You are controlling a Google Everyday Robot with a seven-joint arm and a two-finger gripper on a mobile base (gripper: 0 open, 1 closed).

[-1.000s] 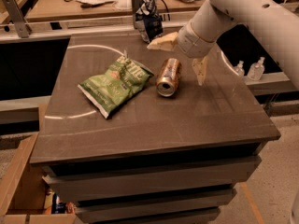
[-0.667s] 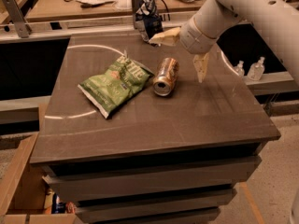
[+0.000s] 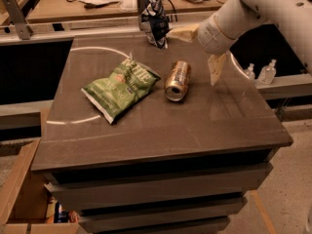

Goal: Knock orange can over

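The orange can [image 3: 177, 80] lies on its side in the middle of the dark table top [image 3: 161, 126], its silver end facing the front. My gripper [image 3: 197, 50] hangs open above and to the right of the can, not touching it. One pale finger [image 3: 182, 33] points left toward the back, the other finger [image 3: 215, 68] points down to the right of the can. A green chip bag [image 3: 121, 87] lies flat to the left of the can.
A dark blue-and-white snack bag [image 3: 155, 22] stands at the table's back edge, just left of my gripper. Two small clear bottles [image 3: 267, 72] sit on a ledge to the right. A wooden bench with cables runs behind. An open box [image 3: 24, 199] sits at floor level, left.
My gripper has lifted up and away toward the back right. The can lies in about the same place on its side.
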